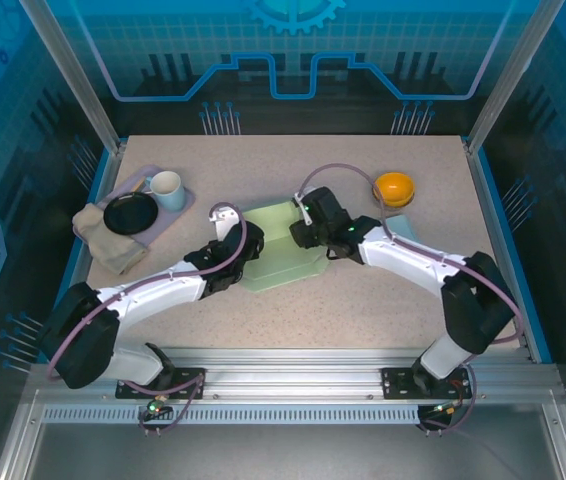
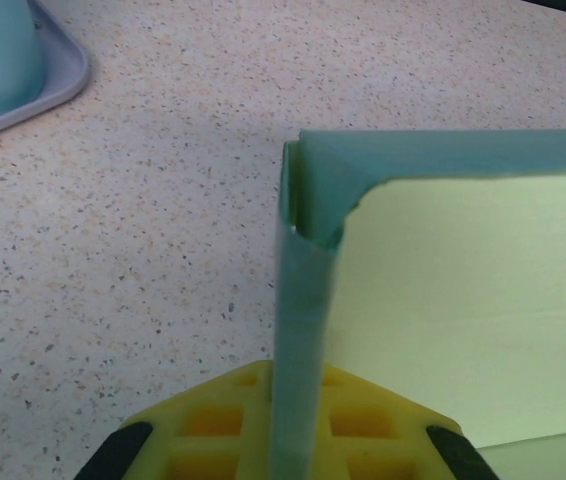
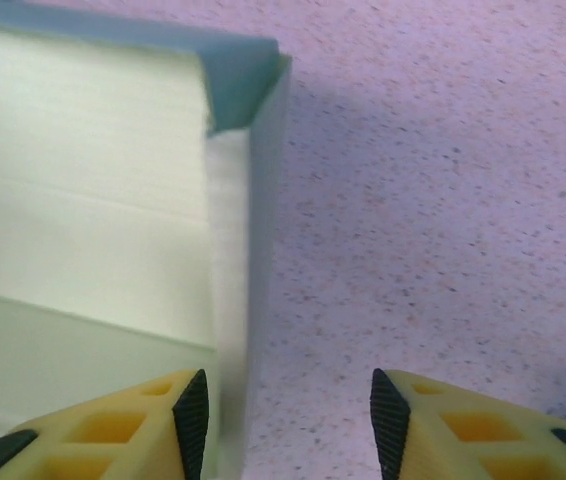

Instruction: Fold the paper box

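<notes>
Left pincer (image 2: 293,445) grips the paper box (image 2: 463,300) wall.

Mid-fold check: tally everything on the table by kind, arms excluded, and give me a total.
paper box: 1
mug: 1
black plate: 1
orange bowl: 1
tray: 1
beige cloth: 1
pale blue flat piece, kind unclear: 1
brown-handled utensil: 1
Total: 8
</notes>
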